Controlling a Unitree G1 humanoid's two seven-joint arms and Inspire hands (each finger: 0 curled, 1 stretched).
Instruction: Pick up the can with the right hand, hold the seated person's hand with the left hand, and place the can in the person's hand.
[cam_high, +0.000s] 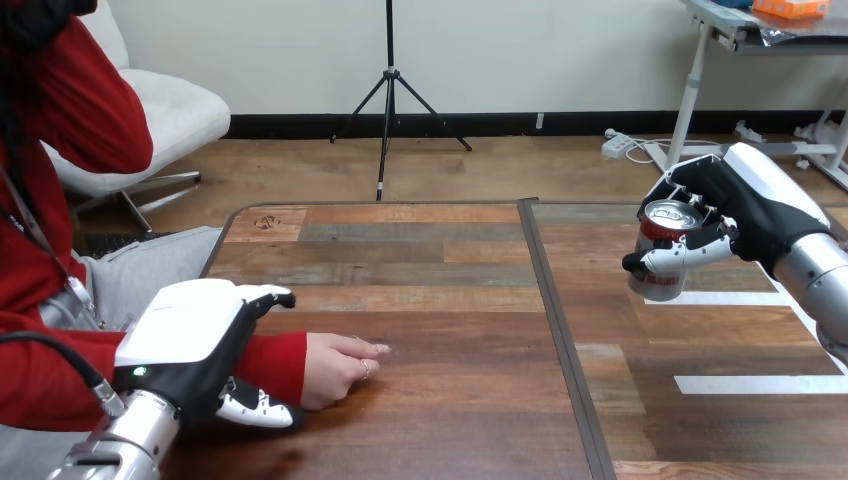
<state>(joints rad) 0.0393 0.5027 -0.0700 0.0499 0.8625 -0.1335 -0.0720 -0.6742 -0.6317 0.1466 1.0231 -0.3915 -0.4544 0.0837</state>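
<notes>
can gripped at the right, person's wrist not yet clasped at the left

the right hand (745, 205) sits in the upper right of the frame. its silver forearm (815, 275) enters from the right edge and angles up and to the left. the white-shelled back faces up and the palm is turned toward the frame's centre. its fingers and thumb are wrapped round the can (660, 285), with the thumb lying across the can's front. the red and silver can is tilted a little so its top shows, over the right half of the table (450, 300). i cannot tell whether its base touches the wood.

the left hand (190, 335) is in the lower left, its arm rising from the bottom edge, back facing up. its fingers (270, 296) curl over the far side of the person's red sleeve (275, 362) at the wrist. the thumb stands apart on the near side, so the wrist is between the 2 but not yet clasped. the person's hand (340, 368) rests on the table just right of it, loosely curled, well apart from the can.
</notes>
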